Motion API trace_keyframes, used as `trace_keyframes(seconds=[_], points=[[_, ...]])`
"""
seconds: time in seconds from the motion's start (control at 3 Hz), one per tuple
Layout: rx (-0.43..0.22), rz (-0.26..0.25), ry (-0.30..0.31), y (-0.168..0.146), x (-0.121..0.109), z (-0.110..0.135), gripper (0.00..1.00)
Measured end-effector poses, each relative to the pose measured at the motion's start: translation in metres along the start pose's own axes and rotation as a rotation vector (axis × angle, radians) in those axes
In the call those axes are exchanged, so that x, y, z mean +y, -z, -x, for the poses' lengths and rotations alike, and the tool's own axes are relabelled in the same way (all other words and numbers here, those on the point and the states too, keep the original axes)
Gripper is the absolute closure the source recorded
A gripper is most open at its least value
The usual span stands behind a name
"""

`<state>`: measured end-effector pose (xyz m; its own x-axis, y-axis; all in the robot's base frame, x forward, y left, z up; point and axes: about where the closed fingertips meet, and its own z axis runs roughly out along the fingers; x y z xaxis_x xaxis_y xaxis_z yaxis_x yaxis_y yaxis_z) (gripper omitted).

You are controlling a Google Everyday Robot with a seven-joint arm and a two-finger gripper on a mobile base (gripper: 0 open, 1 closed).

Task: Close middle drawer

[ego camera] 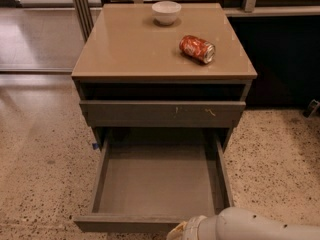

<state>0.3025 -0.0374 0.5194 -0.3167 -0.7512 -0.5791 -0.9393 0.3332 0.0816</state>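
The middle drawer (159,184) is pulled far out of the cabinet. Its flat grey inside is empty, and its plain front edge (125,223) is at the bottom of the view. Above it is a shut drawer front with small yellowish scratch marks (162,113). My white arm (250,226) comes in from the bottom right. My gripper (176,233) is at the bottom edge, just in front of the open drawer's front, right of its middle. Most of it is cut off by the frame.
On the tan cabinet top (125,49) a white bowl (166,11) stands at the back and a red can (197,49) lies on its side to the right. Speckled floor surrounds the cabinet. A dark wall is at the right, metal posts behind.
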Motion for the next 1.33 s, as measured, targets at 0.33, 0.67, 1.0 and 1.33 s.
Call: trace_keyframes(seconds=[0.33, 0.67, 1.0, 1.33], points=[[-0.009, 0.005, -0.023, -0.027, 0.009, -0.014, 1.00], [-0.031, 0.008, -0.027, -0.055, 0.012, -0.018, 1.00], [-0.048, 0.003, -0.022, -0.075, 0.009, -0.014, 1.00], [-0.052, -0.024, -0.024, -0.082, -0.002, -0.011, 1.00]])
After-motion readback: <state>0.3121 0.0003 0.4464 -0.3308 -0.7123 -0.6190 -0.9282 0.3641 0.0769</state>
